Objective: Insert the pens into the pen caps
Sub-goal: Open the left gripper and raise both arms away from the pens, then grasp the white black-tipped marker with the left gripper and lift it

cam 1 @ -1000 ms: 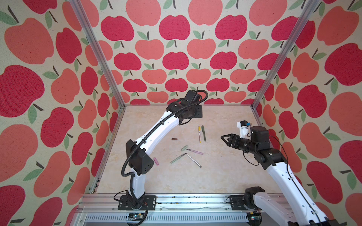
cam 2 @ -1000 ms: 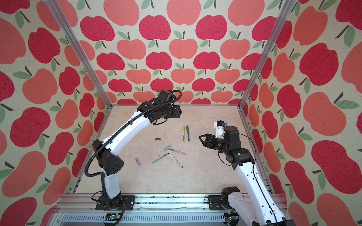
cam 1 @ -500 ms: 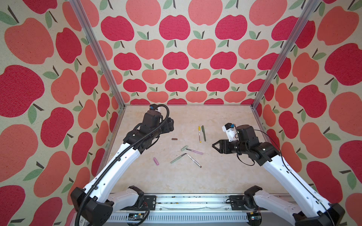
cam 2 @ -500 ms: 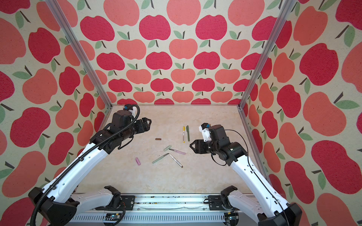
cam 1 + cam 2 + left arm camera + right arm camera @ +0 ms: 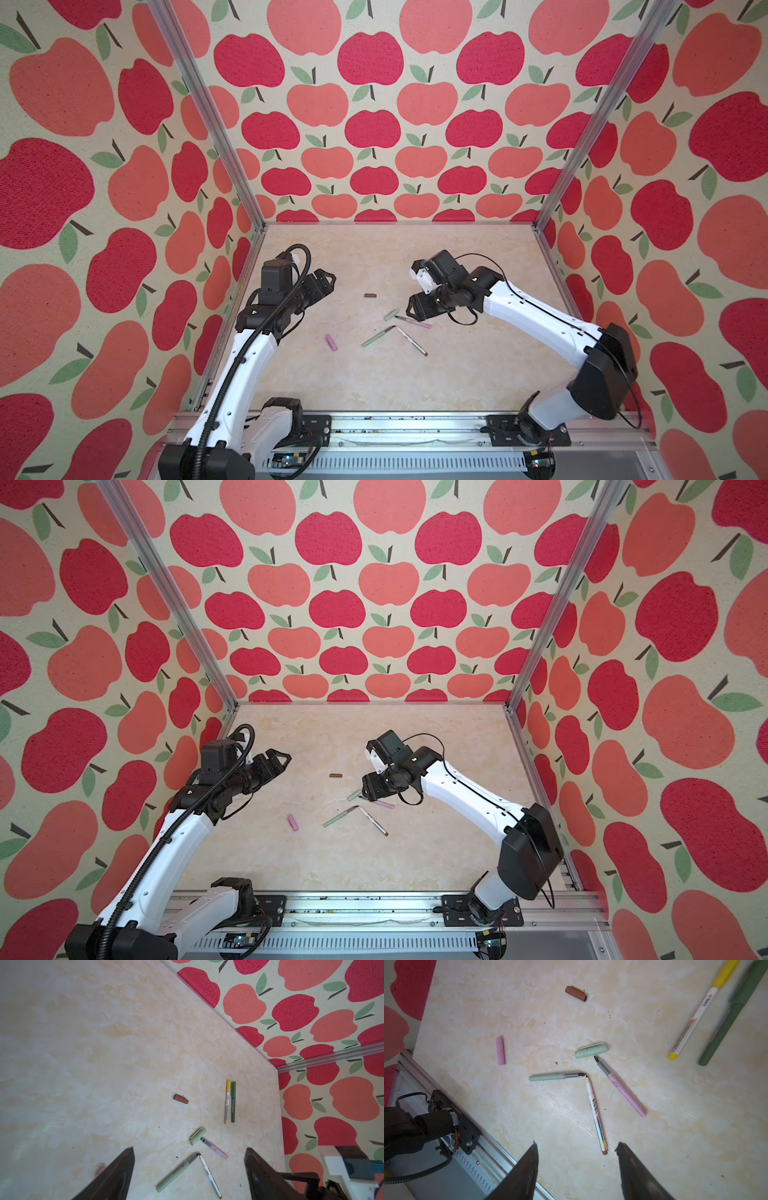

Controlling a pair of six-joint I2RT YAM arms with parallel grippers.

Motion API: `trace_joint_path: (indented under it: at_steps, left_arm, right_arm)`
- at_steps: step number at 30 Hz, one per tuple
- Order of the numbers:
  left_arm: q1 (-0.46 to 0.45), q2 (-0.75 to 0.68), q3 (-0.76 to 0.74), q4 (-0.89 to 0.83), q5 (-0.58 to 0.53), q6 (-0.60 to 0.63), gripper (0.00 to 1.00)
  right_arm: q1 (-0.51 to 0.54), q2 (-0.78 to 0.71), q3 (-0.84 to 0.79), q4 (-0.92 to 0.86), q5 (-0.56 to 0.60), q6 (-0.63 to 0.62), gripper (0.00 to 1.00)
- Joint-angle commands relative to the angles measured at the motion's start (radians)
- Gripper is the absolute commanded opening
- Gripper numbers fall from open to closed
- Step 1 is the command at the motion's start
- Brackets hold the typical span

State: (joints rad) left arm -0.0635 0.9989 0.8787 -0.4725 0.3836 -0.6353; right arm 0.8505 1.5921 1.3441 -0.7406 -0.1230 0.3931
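Converging tips: mint pen (image 5: 548, 1077), white pen (image 5: 596, 1113)

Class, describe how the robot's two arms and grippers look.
The left arm and right arm have white shells with black joints. A ribbed black hose runs along the left; a thin black cable loops over the right. The left gripper and right gripper are black with pointed triangular fingers.

- Left gripper (image 5: 284, 761) hangs over bare table (image 5: 316, 737).
- Right gripper (image 5: 365, 791) hovers above pale green cap (image 5: 354, 794) and pink pen (image 5: 385, 804) (partly hiding both).
- Brown cap (image 5: 336, 775) lies alone between the grippers.
- Pale green pen (image 5: 338, 817) and white pen (image 5: 374, 821) meet at their tips; pink cap (image 5: 293, 822) lies apart.
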Motion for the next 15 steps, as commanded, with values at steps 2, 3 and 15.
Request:
trace_joint_path:
  at_steps: [2, 3, 15]
  left_arm:
    - [0.001, -0.03, -0.026, -0.067, 0.062, 0.018, 0.85]
    - [-0.018, -0.035, -0.026, -0.079, 0.033, 0.031, 0.88]
    - [-0.07, -0.146, -0.138, -0.038, 0.053, -0.027, 0.92]
  right_arm:
    - [0.051, 0.141, 0.112, -0.019, 0.022, 0.04, 0.62]
    - [0.062, 0.172, 0.129, -0.027, 0.029, 0.037, 0.62]
    - [0.145, 0.326, 0.096, -0.108, 0.168, 0.001, 0.56]
